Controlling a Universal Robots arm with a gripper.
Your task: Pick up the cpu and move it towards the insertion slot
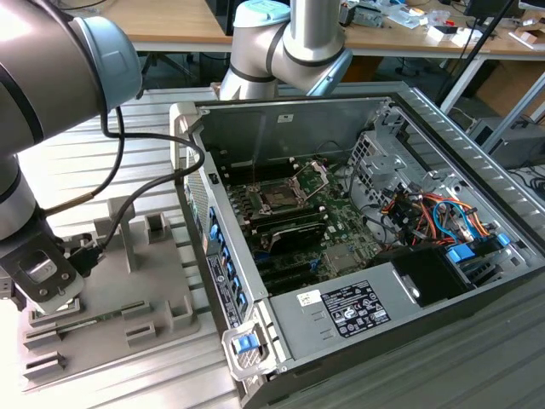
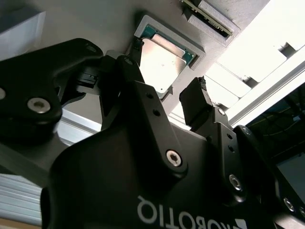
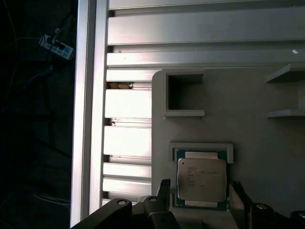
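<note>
The black two-fingered hand [image 3: 200, 191] hangs over a small, flat, square cpu [image 3: 201, 179] with a pale silver metal top and a green rim. Its fingers [image 3: 164, 188] stand apart, one on either side of the chip, with a thin gap showing at each edge in the first wrist view, so nothing is clamped. The cpu lies flat in a square walled recess of a matt grey moulded tray [image 3: 248, 124]. An empty square pocket [image 3: 183, 93] of the same tray sits near it. The tray rests on a counter of silver ribbed aluminium profiles [image 3: 128, 102]. In the exterior view, an open dark metal computer case [image 1: 281, 119] lies on the counter to the tray's right. On its green board is the insertion slot [image 1: 279, 198], a square dark socket in a silver frame, well apart from the cpu. Its hinged metal plate [image 1: 313, 175] is raised.
</note>
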